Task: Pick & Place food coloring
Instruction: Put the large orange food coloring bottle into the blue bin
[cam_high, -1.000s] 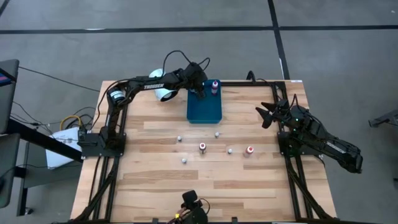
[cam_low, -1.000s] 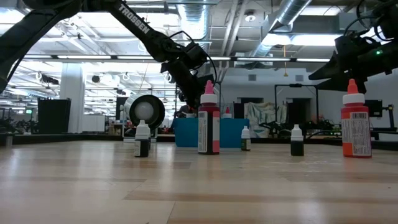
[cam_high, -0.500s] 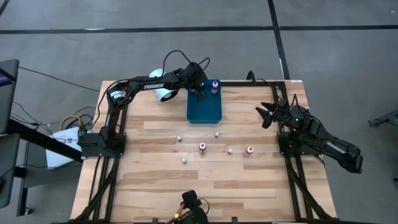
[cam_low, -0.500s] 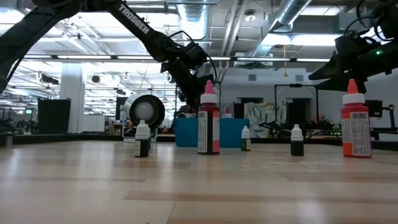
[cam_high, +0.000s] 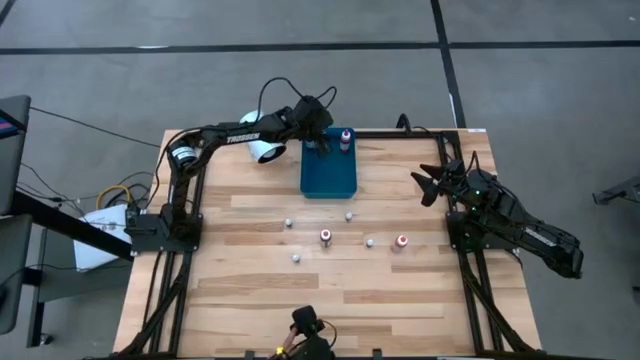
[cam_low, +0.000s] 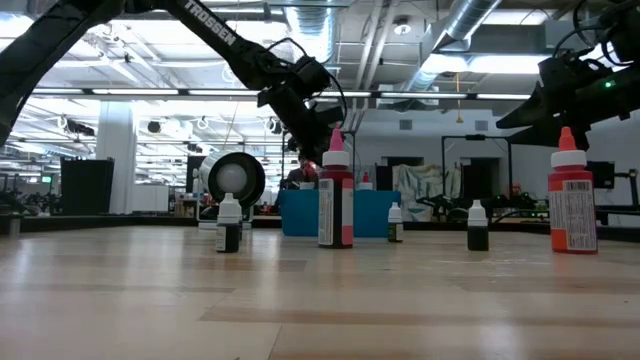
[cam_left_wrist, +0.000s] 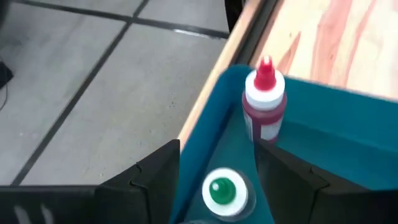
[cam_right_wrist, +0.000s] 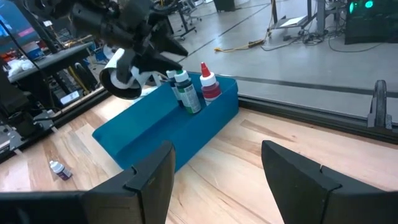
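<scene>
A blue tray (cam_high: 330, 178) lies at the table's far middle. In its far end three food coloring bottles stand upright, among them a green-capped one (cam_left_wrist: 222, 191) and a red-capped one (cam_left_wrist: 264, 102). My left gripper (cam_left_wrist: 217, 158) hovers open just above the green-capped bottle, one finger on each side of the cap and apart from it. Several more bottles stand on the wood nearer the front, among them a pink one (cam_high: 325, 237), a red one (cam_high: 401, 242) and a tiny white one (cam_high: 297, 258). My right gripper (cam_high: 428, 187) waits open at the table's right edge.
A large white cylinder (cam_high: 262, 150) lies on its side just left of the tray, beside my left arm. The table's far edge runs right behind the tray. Bare wood stretches along the near side.
My left gripper has opened over the tray's far end and drawn slightly upward. The green-capped bottle stays standing in the tray beside the red-capped one.
</scene>
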